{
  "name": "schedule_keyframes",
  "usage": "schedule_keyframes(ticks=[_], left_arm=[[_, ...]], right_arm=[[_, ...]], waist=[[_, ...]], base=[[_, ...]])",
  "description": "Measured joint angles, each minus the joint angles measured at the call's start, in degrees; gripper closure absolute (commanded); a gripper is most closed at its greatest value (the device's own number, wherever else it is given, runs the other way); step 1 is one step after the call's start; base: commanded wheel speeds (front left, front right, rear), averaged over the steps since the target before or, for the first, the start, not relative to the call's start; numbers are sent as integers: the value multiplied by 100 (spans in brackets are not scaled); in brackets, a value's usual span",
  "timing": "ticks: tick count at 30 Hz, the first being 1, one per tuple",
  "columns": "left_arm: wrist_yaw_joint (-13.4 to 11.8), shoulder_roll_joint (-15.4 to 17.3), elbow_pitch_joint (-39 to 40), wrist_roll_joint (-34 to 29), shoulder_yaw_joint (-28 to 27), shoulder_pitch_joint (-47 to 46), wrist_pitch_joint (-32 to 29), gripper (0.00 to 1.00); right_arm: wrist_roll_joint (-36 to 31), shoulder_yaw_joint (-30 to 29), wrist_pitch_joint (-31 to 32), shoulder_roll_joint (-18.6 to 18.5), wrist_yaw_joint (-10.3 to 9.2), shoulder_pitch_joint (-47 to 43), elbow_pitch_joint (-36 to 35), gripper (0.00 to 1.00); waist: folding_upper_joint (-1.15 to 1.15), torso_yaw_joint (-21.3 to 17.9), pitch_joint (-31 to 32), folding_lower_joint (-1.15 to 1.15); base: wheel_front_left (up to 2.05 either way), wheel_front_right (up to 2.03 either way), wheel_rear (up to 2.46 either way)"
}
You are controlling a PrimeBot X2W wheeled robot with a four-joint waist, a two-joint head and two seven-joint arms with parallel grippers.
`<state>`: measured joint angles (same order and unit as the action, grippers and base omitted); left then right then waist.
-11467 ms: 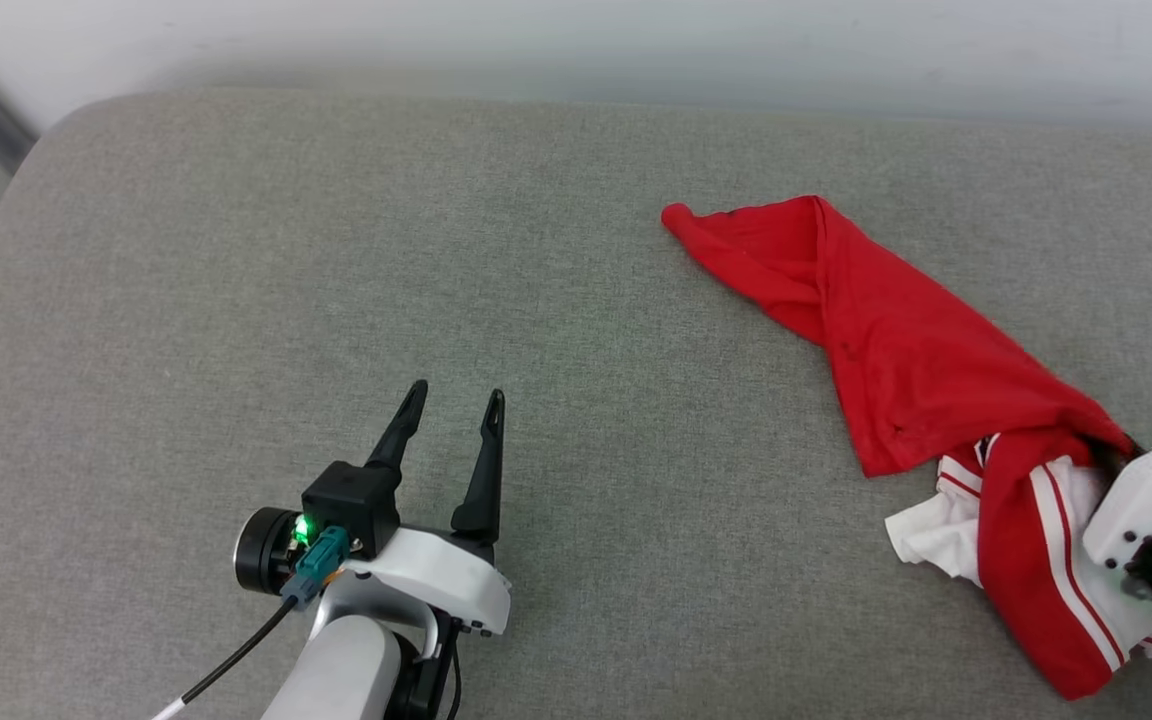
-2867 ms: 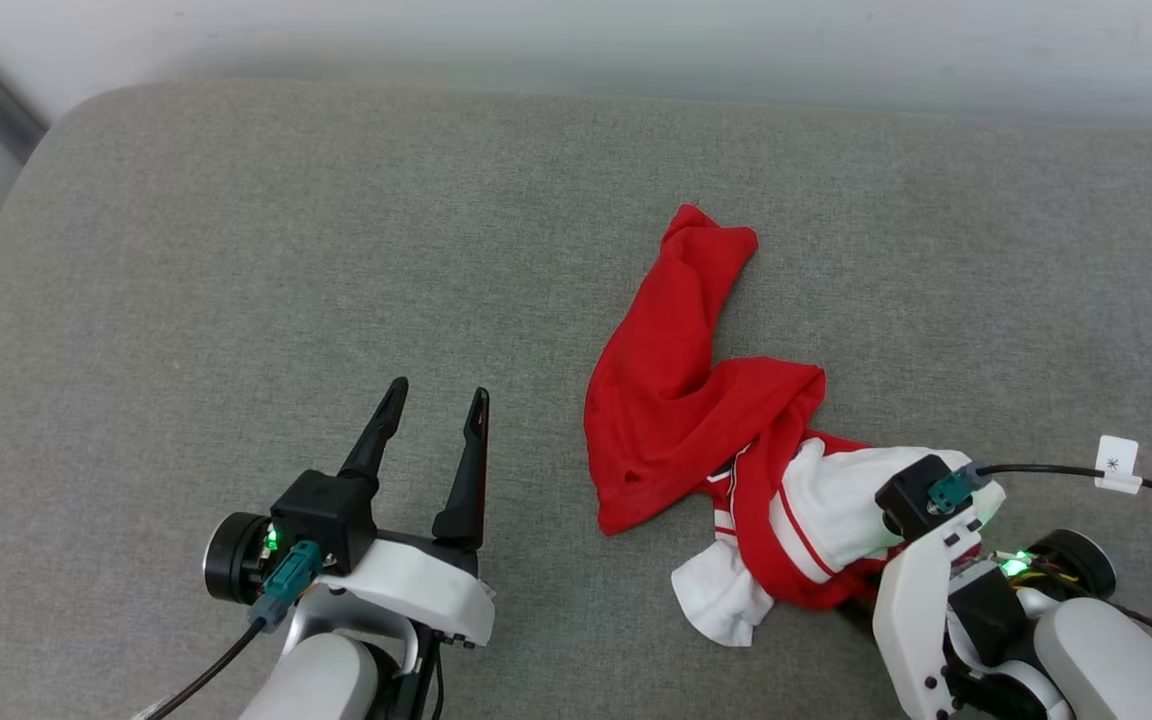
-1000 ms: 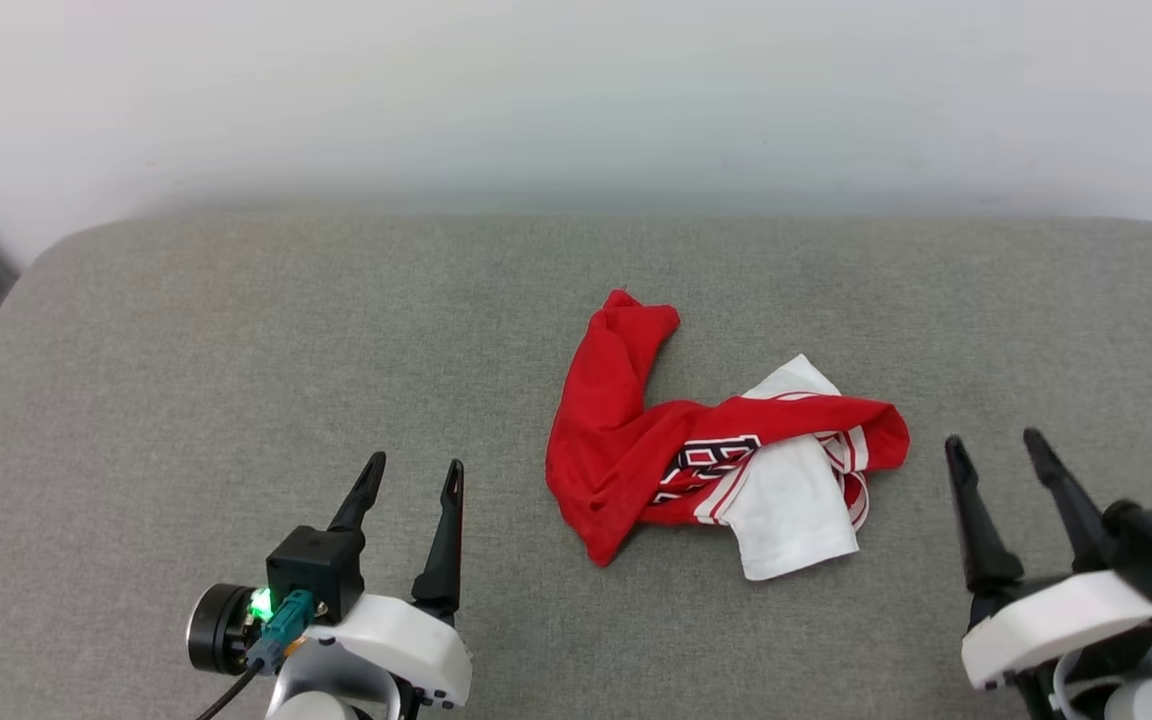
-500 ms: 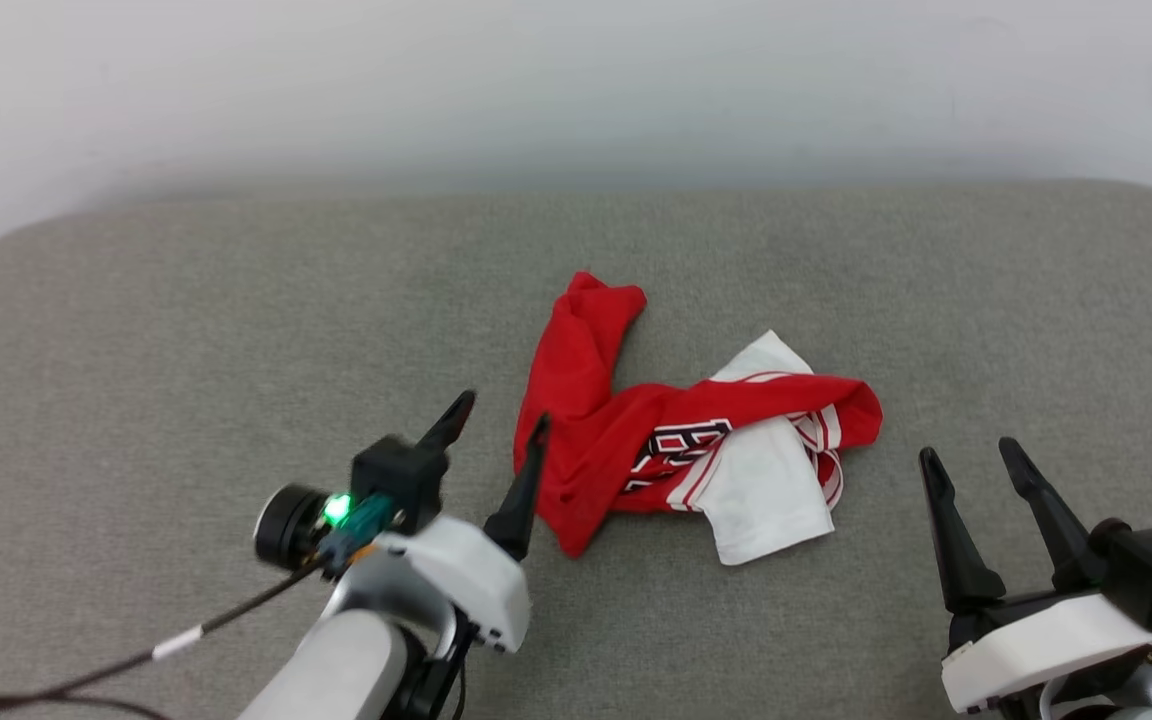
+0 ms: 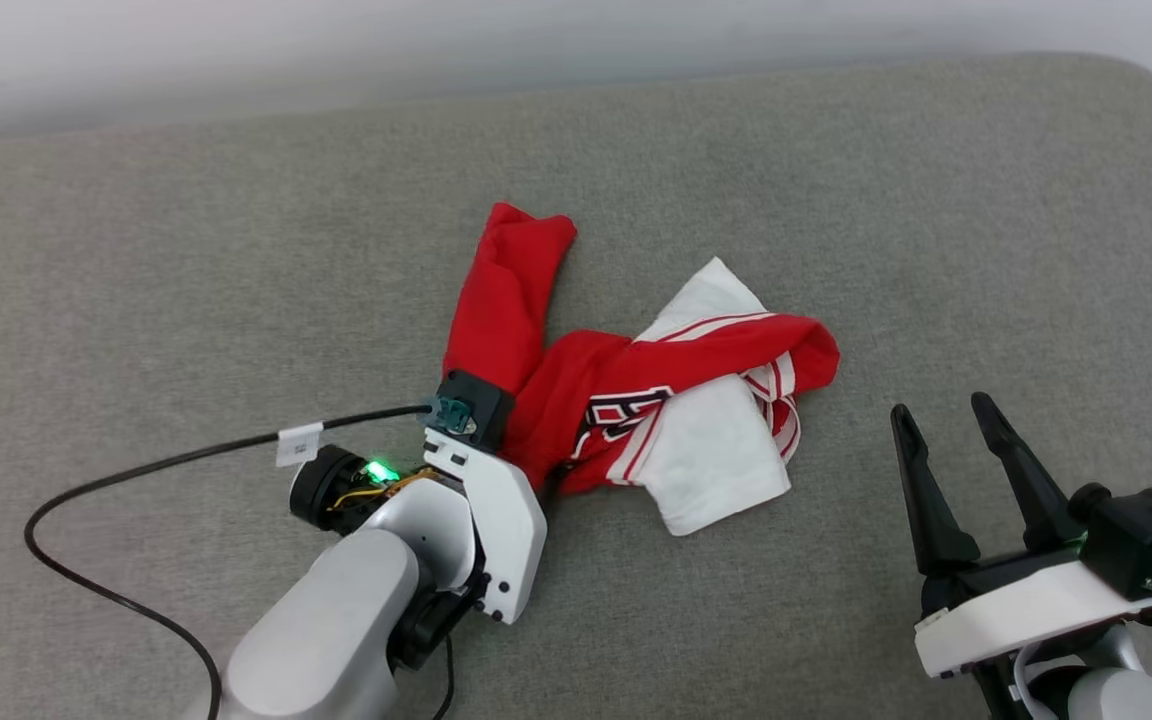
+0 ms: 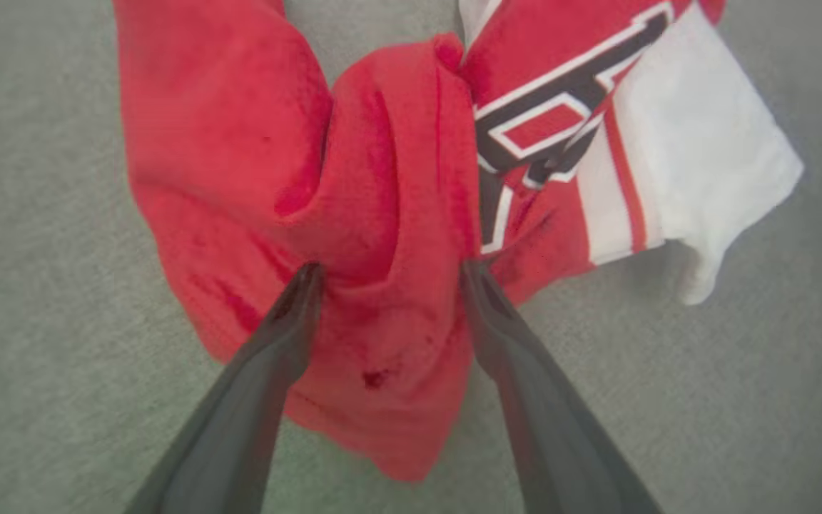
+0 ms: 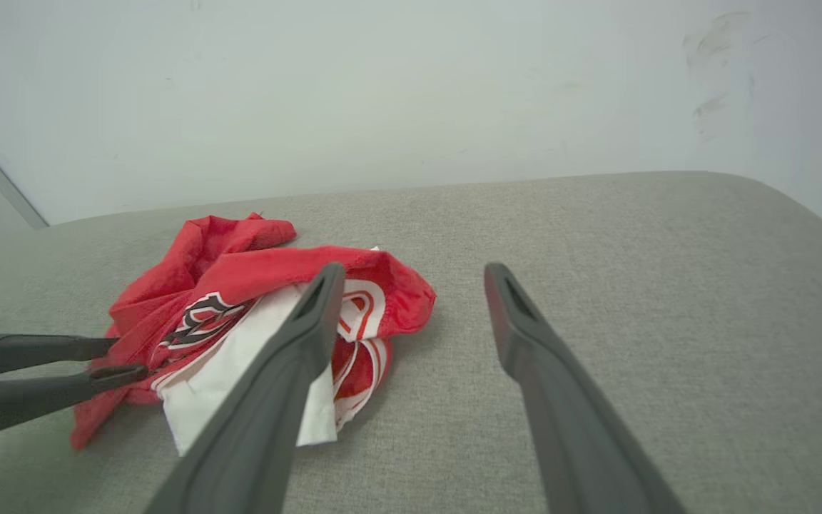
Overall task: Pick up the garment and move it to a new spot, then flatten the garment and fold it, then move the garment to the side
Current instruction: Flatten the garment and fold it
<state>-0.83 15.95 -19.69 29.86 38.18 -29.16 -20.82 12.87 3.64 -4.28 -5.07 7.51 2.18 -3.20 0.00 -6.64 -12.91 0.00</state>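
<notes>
Garment (image 5: 626,400): crumpled, laid mid-cushion (image 5: 186,250).
Left gripper (image 6: 390,266): fingers spread, tips pressed into a red fold bunched between them, not clamped.
Right gripper (image 5: 940,404): spread wide, nothing held, positioned right of garment, apart.

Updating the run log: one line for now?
garment crumpled on grey cushion | left gripper open, jaws straddling red fold | right gripper open, apart from garment

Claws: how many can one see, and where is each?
2. The left claw is down on the shirt, open, its tips straddling a red fold. The right claw is open, right of the shirt and apart from it.
</notes>
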Motion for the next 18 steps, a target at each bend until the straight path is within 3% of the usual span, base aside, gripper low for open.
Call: schedule_keyframes(ticks=[4,5,6,7,8,14,18], left_arm=[[70,55,-272,149,42,-111,-550,0],[90,59,-319,218,45,-149,-688,5],[118,67,-341,255,52,-179,-786,52],[130,78,-344,269,48,-187,-806,71],[133,97,-345,272,43,-186,-805,100],[-30,312,-71,164,-20,81,-363,100],[-222,669,453,107,-163,342,-225,100]], right_arm=[[86,34,-84,24,0,58,127,0],[97,45,-93,31,0,71,159,0],[104,56,-108,37,0,88,183,0],[112,59,-132,41,0,103,205,0],[123,58,-136,42,0,116,235,0],[147,-30,-145,48,0,94,322,0],[146,-113,-91,43,0,-1,289,0]], waist=[[0,-111,-151,0],[0,-133,-169,0],[0,-150,-181,0],[0,-162,-183,0],[0,-166,-176,0],[0,-84,13,0],[0,74,165,0]], base=[[0,0,0],[0,0,0],[0,0,0],[0,0,0],[0,0,0],[0,0,0],[0,0,0]])
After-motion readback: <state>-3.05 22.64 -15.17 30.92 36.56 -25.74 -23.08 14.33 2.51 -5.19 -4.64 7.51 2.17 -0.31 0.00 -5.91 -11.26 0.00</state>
